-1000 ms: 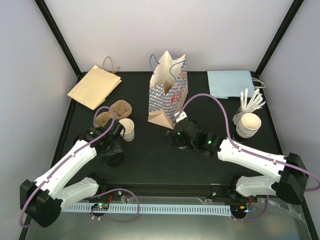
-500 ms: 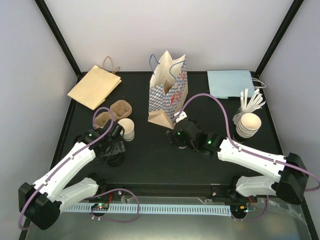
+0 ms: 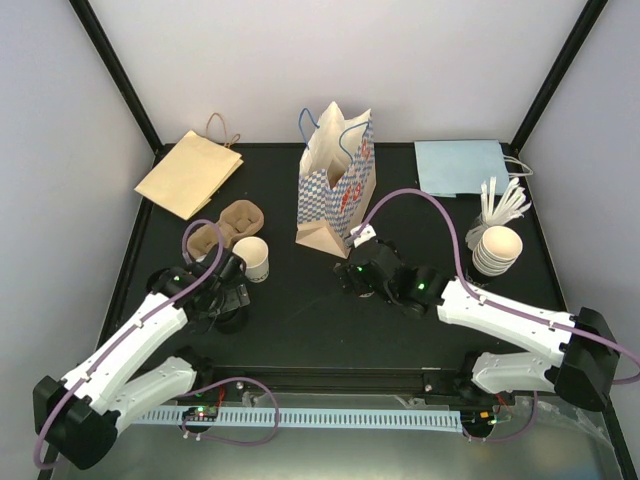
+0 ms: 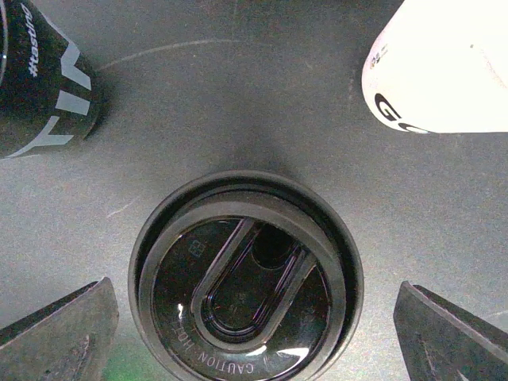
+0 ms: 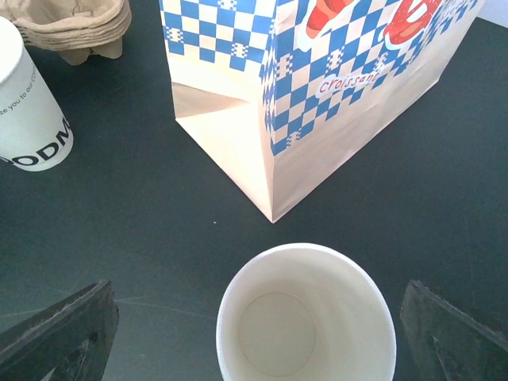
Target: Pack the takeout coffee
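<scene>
A black-lidded coffee cup (image 4: pixel 246 278) stands on the table between the fingers (image 4: pixel 55 333) of my left gripper (image 4: pixel 254 341), which is open and not touching it. From above, the left gripper (image 3: pixel 222 288) sits near the table's left front. An empty white paper cup (image 5: pixel 305 317) stands between the spread fingers of my open right gripper (image 5: pixel 254 341), just in front of the blue-checkered paper bag (image 5: pixel 317 79). The bag (image 3: pixel 338 185) stands upright with its mouth open, behind my right gripper (image 3: pixel 365 270).
Another white cup (image 3: pixel 255 258) and a cardboard cup carrier (image 3: pixel 225 225) sit behind the left gripper. A black printed cup (image 4: pixel 44 79) lies close by. A flat brown bag (image 3: pixel 190 172), a flat blue bag (image 3: pixel 462 165), stacked white cups (image 3: pixel 497 248) and stirrers (image 3: pixel 505 200) line the back.
My left gripper has opened wide around the lidded cup and the left arm has shifted slightly. The right gripper stays open, barely moved.
</scene>
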{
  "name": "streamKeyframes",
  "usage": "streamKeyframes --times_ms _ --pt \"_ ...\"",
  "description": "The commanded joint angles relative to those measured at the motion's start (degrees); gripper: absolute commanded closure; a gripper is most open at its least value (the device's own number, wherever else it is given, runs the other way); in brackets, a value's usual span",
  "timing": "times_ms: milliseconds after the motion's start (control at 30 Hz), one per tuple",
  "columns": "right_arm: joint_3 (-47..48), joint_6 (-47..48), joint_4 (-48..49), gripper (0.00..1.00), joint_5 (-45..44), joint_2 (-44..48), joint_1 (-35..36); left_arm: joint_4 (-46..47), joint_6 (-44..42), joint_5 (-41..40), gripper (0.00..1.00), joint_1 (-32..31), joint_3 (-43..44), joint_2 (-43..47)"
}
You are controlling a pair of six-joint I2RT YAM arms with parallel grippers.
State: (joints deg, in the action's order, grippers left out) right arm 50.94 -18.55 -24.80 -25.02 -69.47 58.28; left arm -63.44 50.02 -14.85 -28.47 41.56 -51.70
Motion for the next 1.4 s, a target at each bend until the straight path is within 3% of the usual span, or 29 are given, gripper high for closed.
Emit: streamKeyframes --times_ms 0,167,533,800,1033,1200,1367 --pt "-0.62 -0.88 1.5 0.0 -1.65 1.56 0.34 1.39 1.29 -0.64 0.03 0.56 -0.59 1.47" --pt "-0.48 -0.96 1.52 0.0 -1.35 1.6 0.34 1.81 1.4 0.48 0.03 0.53 -1.15 0.2" --pt "-0.49 -0.98 1.25 0.0 -1.53 1.52 0.34 1.73 2.09 0.26 0.15 0.61 -1.25 -0.32" --pt "-0.48 -0.97 1.46 0.0 -1.35 1.31 0.33 1.84 2.63 1.14 0.08 0.63 -2.0 -0.93" --pt "-0.56 -0.88 1.43 0.0 -1.44 1.15 0.34 3.33 3.74 2.03 0.14 0.71 -3.48 -0.01" --pt "-0.55 -0.79 1.33 0.0 -1.44 1.22 0.34 2.61 2.98 2.37 0.05 0.72 -1.69 0.49" --pt "-0.52 -0.79 1.37 0.0 -1.27 1.17 0.34 0.96 3.48 0.68 0.05 0.77 -0.06 3.08"
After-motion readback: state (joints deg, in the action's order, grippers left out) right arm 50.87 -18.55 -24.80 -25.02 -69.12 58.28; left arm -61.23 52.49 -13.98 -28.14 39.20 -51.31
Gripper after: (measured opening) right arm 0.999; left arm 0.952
